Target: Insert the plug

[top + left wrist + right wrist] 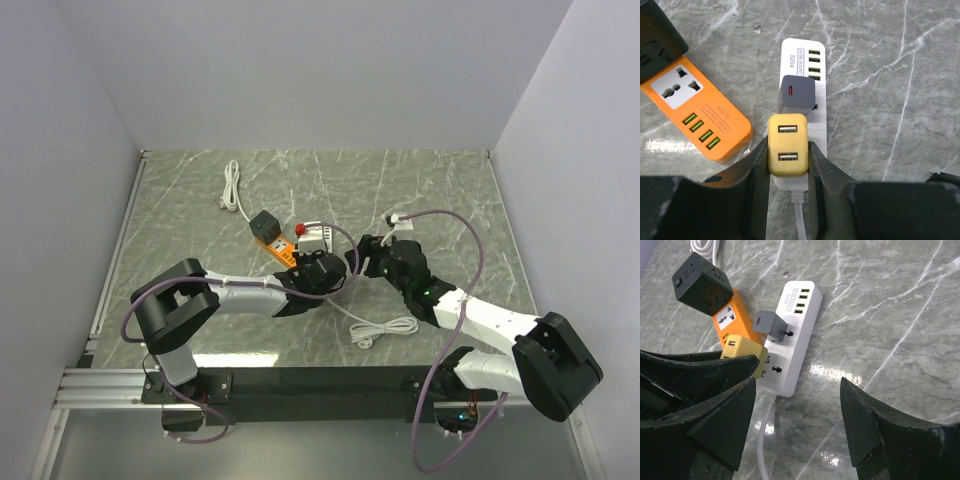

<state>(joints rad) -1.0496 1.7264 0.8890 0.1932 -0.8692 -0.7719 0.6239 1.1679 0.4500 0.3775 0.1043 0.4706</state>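
Yellow plug (787, 145) sits pinched between the two fingers of the left claw (787, 151). It is right over the white power strip (802, 47), at the end where the strip's cord comes out. A grey plug (796, 94) is in the strip just beside it. In the right wrist view the yellow plug looks tipped, with its pins near the holes but not all the way in. So the job seems to be at the push-in step. The left claw likely needs to straighten the plug, then press it down. The right claw (799, 390) is wide open and holds nothing. The white strip reads "S204". The orange strip (695, 115) beside it has a small label too, hard to read.
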